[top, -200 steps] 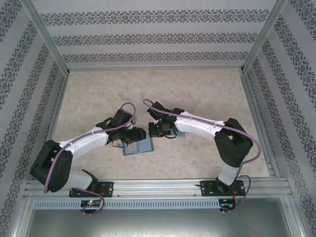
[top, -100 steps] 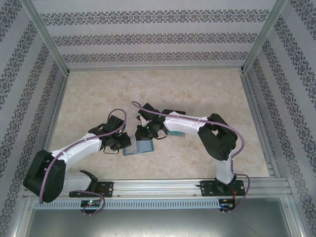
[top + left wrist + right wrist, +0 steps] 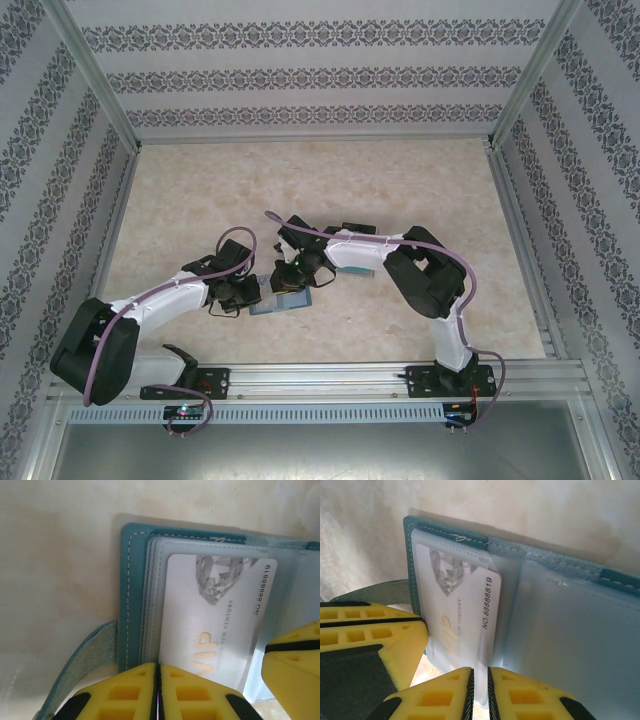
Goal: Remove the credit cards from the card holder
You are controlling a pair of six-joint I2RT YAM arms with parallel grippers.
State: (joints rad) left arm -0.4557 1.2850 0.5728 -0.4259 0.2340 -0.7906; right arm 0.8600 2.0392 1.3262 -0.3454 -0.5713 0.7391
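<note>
One change, left end effector (image 3: pixel 157 672) newly pinching card holder (image 3: pixel 131 590)

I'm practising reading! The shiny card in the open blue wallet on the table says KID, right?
Not quite. The shiny card in the open blue wallet on the table says VIP, not KID. The left wrist view shows the letters.

My left gripper (image 3: pixel 157 692) and right gripper (image 3: pixel 479 692) crowd one edge of the card holder (image 3: pixel 124 605), with little room between them; the far table (image 3: pixel 200 180) is open.
</note>
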